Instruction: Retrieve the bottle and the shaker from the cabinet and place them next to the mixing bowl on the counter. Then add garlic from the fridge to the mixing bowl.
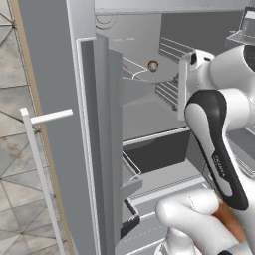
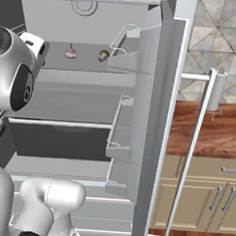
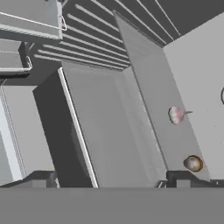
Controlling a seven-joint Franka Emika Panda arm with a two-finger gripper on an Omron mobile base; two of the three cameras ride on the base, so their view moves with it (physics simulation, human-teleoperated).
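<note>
- Garlic, a pale pinkish bulb with a thin stem [image 2: 71, 52], lies on the upper grey shelf [image 2: 69, 61] inside the open grey fridge; the hand view shows it too [image 3: 176, 115], resting on that shelf.
- Near it on the same shelf, well apart and not touching, sits a small round brown-and-tan item [image 2: 103, 55], seen from the left base view [image 1: 153, 65] and the hand view [image 3: 192, 163]; what it is cannot be told.
- The fridge's right-hand door [image 2: 150, 117] stands swung open, carrying wire-railed door bins [image 2: 120, 135] stacked one above another; those bins look bare.
- The left-hand fridge door [image 1: 60, 124] is open too, with a long white bar handle [image 1: 40, 164].
- The two-finger gripper [image 3: 109, 179] is spread wide, its dark fingertips [image 3: 41, 177] far apart at the bottom of the hand view, holding nothing, and it hangs short of the garlic.
- Beyond the right door runs a reddish-brown wooden counter [image 2: 213, 134] over beige cabinet fronts [image 2: 204, 201] with metal bar pulls.
- A white paper-towel roll on a thin stand [image 2: 216, 92] is upright on that counter.
- The wall behind is covered in grey-beige geometric tiles [image 2: 226, 32].
</note>
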